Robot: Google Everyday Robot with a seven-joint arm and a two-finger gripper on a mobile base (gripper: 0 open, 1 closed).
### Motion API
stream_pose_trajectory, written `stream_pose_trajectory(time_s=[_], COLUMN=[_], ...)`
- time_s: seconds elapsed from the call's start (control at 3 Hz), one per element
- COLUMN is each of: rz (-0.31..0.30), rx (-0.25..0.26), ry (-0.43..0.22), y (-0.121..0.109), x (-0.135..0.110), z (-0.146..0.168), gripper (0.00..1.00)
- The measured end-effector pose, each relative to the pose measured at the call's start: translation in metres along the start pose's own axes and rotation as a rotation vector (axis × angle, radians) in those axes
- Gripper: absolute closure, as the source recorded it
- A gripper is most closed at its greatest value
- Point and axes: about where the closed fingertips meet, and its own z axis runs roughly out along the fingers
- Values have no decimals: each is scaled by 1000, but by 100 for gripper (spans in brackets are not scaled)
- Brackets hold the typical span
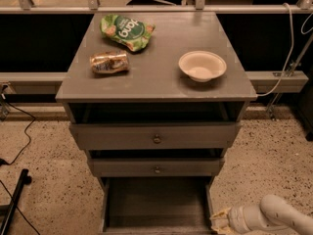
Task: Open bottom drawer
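The grey cabinet (156, 89) has three drawers. The bottom drawer (156, 204) stands pulled far out toward me, so I look down into its bare inside; its front panel lies at the lower frame edge and its knob is out of view. The middle drawer (156, 168) and the top drawer (156, 137) each show a small round knob and stand slightly out. My gripper (220, 223), on a white arm (266, 217), is at the bottom right, beside the bottom drawer's front right corner.
On the cabinet top lie a green chip bag (126, 31), a brown snack packet (109, 62) and a white bowl (202, 65). A black stand leg (14, 199) is on the speckled floor at left. A cable (288, 58) hangs at right.
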Motion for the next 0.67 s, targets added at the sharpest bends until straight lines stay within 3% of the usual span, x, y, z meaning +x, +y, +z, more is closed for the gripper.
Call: stream_pose_trajectory(time_s=[0.33, 0.67], rz=[-6, -6], rx=[-4, -5], ry=[-1, -3], y=[1, 1], x=[-1, -1], z=[-1, 0], gripper=[4, 0])
